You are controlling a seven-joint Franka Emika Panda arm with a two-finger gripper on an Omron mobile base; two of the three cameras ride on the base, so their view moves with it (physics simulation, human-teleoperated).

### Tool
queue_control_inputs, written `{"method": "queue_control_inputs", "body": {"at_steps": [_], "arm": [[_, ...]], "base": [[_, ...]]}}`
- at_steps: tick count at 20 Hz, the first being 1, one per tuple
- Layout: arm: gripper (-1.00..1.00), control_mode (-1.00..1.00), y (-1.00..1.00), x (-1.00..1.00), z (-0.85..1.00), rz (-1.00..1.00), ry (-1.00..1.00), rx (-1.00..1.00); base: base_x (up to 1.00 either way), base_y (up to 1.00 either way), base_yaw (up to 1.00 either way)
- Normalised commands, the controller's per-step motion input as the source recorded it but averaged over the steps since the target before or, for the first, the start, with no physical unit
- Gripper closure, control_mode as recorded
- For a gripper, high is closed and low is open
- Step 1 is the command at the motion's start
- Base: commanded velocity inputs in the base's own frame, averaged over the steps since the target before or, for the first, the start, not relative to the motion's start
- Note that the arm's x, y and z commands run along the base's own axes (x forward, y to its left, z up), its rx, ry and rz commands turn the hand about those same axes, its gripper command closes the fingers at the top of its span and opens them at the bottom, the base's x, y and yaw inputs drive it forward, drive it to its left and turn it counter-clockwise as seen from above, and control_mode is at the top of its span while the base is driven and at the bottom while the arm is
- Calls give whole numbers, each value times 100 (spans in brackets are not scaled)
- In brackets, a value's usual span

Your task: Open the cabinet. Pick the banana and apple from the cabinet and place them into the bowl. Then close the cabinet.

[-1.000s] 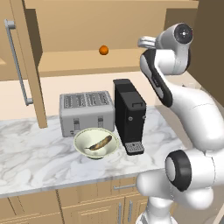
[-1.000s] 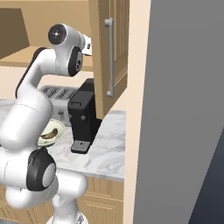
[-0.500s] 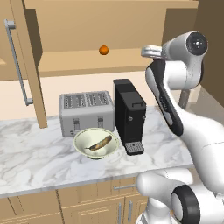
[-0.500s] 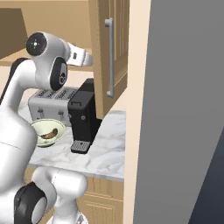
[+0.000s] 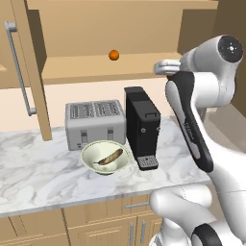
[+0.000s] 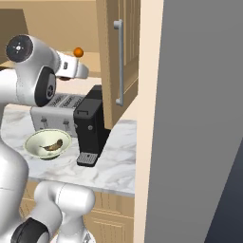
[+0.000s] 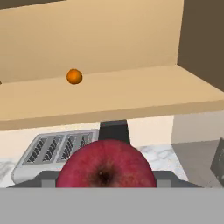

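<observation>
Between the end effector (image 7: 106, 186) fingers sits the gripped apple (image 7: 106, 165), while the banana (image 5: 108, 158) lies inside the bowl (image 5: 89, 153) near the table's front edge.

White arm raised high with elbow bent, tool (image 7: 105, 186) level, jaws clamped on apple (image 7: 105, 165)

1. No text, label, brand, number or sign can be read in these pictures.
2. The toaster (image 5: 93, 124) and the coffee machine (image 5: 142, 126) carry no readable marking.
3. The cabinet (image 5: 96, 43) doors are also plain.
</observation>
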Motion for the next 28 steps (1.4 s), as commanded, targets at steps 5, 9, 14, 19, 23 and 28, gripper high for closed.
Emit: {"method": "queue_control_inputs", "body": {"at_steps": [5, 9, 14, 19, 23, 28], "arm": [[100, -100, 41, -30, -6, 12, 14, -4], [100, -100, 43, -13, -12, 9, 14, -4], [100, -100, 34, -4, -20, 8, 10, -3], [100, -100, 31, -5, -37, 7, 5, -2], [100, -100, 31, -8, -41, 8, 5, -2], [100, -100, 23, 0, -31, 6, 7, 0]], "base": [[0, 0, 0], [0, 0, 0], [0, 0, 0], [0, 0, 0], [0, 0, 0], [0, 0, 0]]}}
